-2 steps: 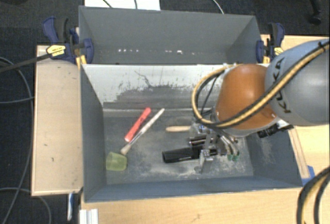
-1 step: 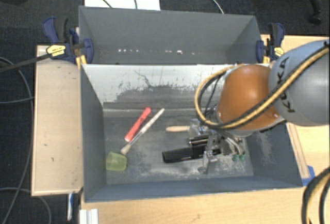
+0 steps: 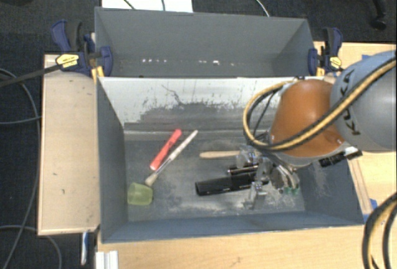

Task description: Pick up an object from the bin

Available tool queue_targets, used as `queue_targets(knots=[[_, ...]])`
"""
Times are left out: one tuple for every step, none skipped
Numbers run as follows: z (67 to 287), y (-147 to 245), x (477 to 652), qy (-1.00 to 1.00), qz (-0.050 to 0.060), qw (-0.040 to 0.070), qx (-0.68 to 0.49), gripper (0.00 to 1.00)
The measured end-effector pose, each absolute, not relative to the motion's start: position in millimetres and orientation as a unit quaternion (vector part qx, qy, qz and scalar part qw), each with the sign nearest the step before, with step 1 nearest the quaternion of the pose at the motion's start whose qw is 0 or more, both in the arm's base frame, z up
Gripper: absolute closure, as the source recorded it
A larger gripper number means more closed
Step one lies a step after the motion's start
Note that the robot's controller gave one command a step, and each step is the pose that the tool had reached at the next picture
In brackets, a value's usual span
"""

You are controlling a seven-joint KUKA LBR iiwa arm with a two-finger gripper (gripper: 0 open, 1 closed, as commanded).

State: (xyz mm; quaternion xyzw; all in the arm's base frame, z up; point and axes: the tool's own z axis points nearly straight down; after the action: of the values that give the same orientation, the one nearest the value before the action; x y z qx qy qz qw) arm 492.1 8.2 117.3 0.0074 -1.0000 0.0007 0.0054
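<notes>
Black elongated plastic object, shaped like a thick marker or a small tool, lies almost level on the floor of the grey metal bin, in the near right part. Its right end runs under the gripper, which hangs low just above that end. From this angle it cannot be told whether the fingers are wide, narrow or touching the object, since the wrist hardware crowds over them. Just beyond the gripper, toward the back wall, a flat pale wooden stick lies level, its right tip close to the wrist. Further from the gripper, toward the left wall, a red pen and a thin white rod lie slanted side by side, touching or nearly so. At the lower end of that pair, in the near left corner and well apart from the gripper, sits a small green soft-looking block. Above the gripper bulges the arm's rounded orange cover, with a yellow-and-black cable looped along its left side.
</notes>
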Motion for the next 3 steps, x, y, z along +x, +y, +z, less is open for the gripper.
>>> queue_targets(knots=[[70.8,4.1,504.1,-1.0,-0.001,0.0,0.005,0.0],[71.9,8.9,497.5,-0.998,0.001,0.006,-0.055,1.0],[71.9,8.9,497.5,-0.998,0.001,0.006,-0.055,1.0]])
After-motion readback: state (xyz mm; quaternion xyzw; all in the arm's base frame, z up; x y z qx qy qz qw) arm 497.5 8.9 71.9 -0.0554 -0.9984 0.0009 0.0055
